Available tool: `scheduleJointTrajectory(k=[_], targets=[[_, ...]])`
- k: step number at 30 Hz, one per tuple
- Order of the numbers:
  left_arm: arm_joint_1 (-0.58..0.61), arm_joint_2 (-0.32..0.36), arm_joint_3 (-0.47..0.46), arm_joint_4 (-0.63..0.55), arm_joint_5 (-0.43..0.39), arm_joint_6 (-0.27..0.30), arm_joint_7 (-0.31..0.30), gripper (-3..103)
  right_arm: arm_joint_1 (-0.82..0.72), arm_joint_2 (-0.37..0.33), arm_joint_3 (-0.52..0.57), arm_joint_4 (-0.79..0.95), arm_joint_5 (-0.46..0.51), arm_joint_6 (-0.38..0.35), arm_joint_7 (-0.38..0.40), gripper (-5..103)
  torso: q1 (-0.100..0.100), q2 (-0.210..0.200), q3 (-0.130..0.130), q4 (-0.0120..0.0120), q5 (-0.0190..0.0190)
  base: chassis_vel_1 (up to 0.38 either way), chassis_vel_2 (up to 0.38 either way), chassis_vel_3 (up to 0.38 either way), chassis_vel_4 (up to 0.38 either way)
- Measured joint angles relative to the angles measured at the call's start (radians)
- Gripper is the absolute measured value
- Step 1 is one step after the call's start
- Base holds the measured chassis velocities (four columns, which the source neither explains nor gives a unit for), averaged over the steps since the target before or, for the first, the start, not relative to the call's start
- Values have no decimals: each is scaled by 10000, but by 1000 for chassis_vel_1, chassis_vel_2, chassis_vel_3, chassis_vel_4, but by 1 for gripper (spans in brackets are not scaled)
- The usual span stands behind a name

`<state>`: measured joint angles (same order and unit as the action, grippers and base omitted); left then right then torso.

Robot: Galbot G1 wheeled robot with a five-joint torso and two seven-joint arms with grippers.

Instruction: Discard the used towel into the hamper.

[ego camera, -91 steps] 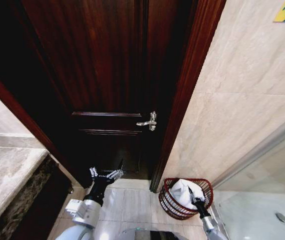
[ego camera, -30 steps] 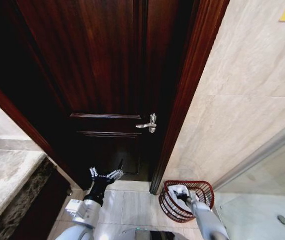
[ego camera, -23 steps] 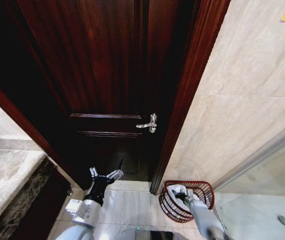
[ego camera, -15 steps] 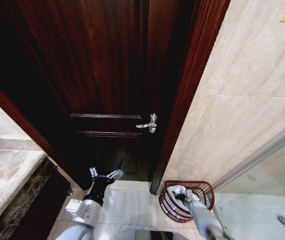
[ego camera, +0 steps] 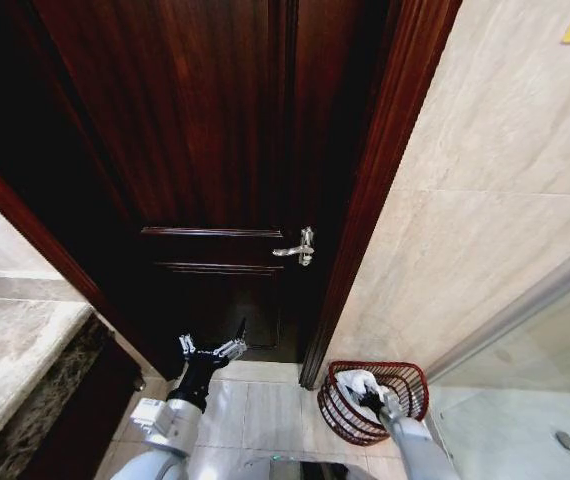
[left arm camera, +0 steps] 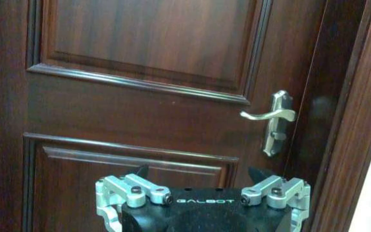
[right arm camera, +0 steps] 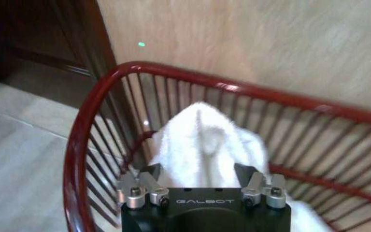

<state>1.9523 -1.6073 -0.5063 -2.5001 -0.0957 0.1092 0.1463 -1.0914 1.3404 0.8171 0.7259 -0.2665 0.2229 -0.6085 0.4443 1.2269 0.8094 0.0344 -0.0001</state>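
Observation:
The hamper (ego camera: 406, 373) is a small red-brown wire basket on the floor by the tiled wall, right of the door. A white towel (ego camera: 355, 382) lies bunched inside it, peaking above the bars in the right wrist view (right arm camera: 202, 130). My right gripper (ego camera: 373, 400) is down inside the hamper. In the right wrist view the right gripper (right arm camera: 198, 170) is open, its fingers spread either side of the towel's heap. My left gripper (ego camera: 212, 348) is held open and still in front of the door, and the left wrist view shows it (left arm camera: 198, 173) holding nothing.
A dark wooden door with a silver lever handle (ego camera: 300, 245) fills the middle; the handle (left arm camera: 272, 118) is ahead of the left gripper. A marble counter (ego camera: 15, 350) stands at the left. A shower floor with a drain (ego camera: 563, 436) lies right of the hamper.
The towel has sunk from above the rim down into the hamper. My right arm has drawn back slightly toward me in the last half second. The left arm has not moved.

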Motion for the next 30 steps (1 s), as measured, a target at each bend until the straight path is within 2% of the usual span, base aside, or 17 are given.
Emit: scheduleJointTrajectory(k=[1, 5, 6, 7, 9, 11, 12, 14, 15, 18, 27, 30], targets=[[0, 0, 0, 0, 0, 0, 0, 100, 0, 0, 0, 0, 0, 0, 0, 73, 0, 0, 0, 0, 0, 0, 0, 0, 0], [0, -1, 0, 0, 0, 0, 0, 100, -1385, -469, 63, 1818, 956, -141, -157, 94, 0, 0, 0, -3, 1, 0, 0, 0, 0], [0, -2, -1, 0, 0, 0, 0, 100, -1765, -531, 107, 2317, 1385, -142, -158, 94, 0, 0, 0, -3, 0, 0, 0, 0, 0], [0, -2, -1, 0, 0, 0, 0, 100, -1765, -531, 107, 2317, 1385, -142, -158, 94, 0, 0, 0, -3, 0, 0, 0, 0, 0], [1, 0, 0, 0, 0, 0, 0, 100, -2434, -517, 190, 3323, 2311, -135, -113, 99, -1, 1, 0, -4, 3, 0, 0, 0, 0], [0, -1, 0, 0, 0, 0, 0, 100, -3201, -325, 303, 4652, 3324, -124, 210, 100, -1, 1, 0, -2, 4, 0, 0, 0, 0], [0, -1, 0, 0, 0, 0, 0, 100, -3201, -325, 303, 4652, 3324, -124, 210, 100, -1, 1, 0, -2, 4, 0, 0, 0, 0], [0, 0, 0, 0, 0, 0, 0, 100, -3899, -77, 390, 5872, 4146, -101, 730, 100, -1, 0, 0, 0, 0, 0, 0, 0, 0], [0, 0, 0, 0, 0, 0, 0, 100, -3899, -77, 390, 5872, 4146, -101, 730, 100, -1, 0, 0, 0, 0, 0, 0, 0, 0], [0, 0, 1, 0, 0, 0, 0, 100, -4762, 355, 451, 7505, 4886, -87, 1406, 100, -1, 0, 0, -1, 0, 0, 0, 0, 0], [1, 0, 1, 0, 0, 0, 0, 100, -6673, 1088, 527, 10333, 5553, -58, 2199, 100, -1, 0, 0, -2, 1, 0, 0, 0, 0], [1, 0, 0, 0, 0, 0, 0, 100, -7578, 1328, 394, 12029, 5862, 183, 2626, 100, -1, -1, 0, -1, -1, 0, 0, 0, 0]])
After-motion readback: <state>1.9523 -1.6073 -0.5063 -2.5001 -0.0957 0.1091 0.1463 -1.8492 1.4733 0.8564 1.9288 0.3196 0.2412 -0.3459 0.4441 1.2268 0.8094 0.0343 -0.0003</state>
